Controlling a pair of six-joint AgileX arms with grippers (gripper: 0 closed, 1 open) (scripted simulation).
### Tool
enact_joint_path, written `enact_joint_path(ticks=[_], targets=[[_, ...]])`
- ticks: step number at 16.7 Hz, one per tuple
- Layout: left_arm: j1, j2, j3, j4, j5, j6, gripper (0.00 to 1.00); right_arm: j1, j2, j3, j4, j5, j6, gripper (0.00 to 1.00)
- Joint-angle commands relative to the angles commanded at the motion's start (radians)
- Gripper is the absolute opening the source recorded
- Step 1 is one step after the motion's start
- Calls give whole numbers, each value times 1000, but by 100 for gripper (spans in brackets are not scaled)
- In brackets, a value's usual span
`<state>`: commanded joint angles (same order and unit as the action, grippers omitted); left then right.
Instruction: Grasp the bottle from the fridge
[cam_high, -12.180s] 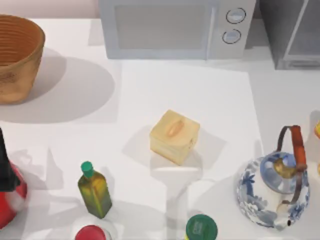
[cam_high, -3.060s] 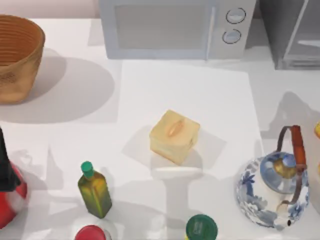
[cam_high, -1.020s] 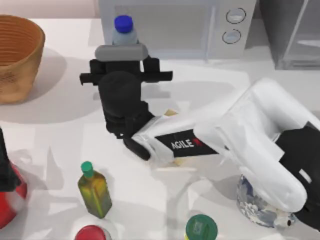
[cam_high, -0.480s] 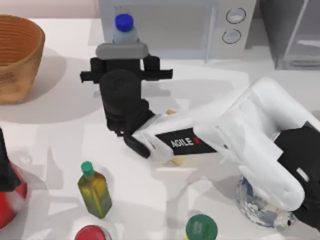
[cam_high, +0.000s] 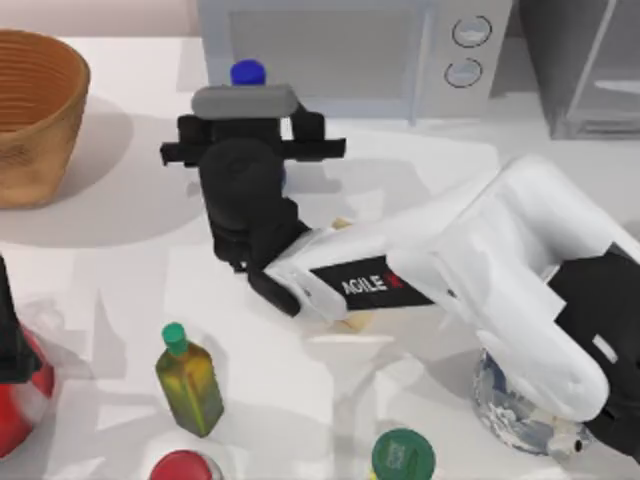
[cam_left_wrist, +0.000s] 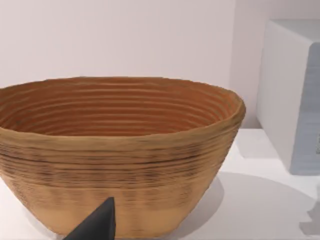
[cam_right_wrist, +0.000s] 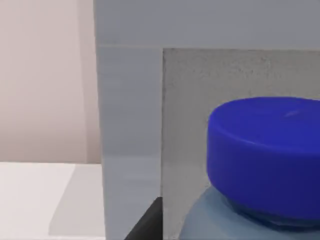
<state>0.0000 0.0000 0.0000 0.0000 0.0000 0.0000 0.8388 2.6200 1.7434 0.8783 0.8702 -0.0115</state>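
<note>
White table (cam_high: 120, 270): right end effector (cam_high: 246, 98) at bottle (cam_right_wrist: 260, 170), grip state unclear.

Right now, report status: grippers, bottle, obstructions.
Right gripper at bottle, before microwave. Left gripper parked by basket. Fridge far right. Grip unconfirmed.

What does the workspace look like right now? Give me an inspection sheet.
Surface: white table, shadowed.
Job's things: bottle with blue cap before the microwave; fridge at the table's far right corner.
Clutter: wicker basket, olive-green bottle, blue-and-white teapot, green-lidded jar, red-topped container.
Pincers: right pincer at the bottle, grip unclear; left pincer near the basket.
Cables: nothing seen.
Surroundings: pale wall.
</note>
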Motion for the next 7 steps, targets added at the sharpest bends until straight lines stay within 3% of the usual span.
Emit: enact_joint_path(ticks=[2, 7], targets=[[0, 0, 0, 0, 0, 0, 100, 0, 0, 0, 0, 0, 0, 100], [0, 0, 0, 0, 0, 0, 100, 0, 0, 0, 0, 0, 0, 100]])
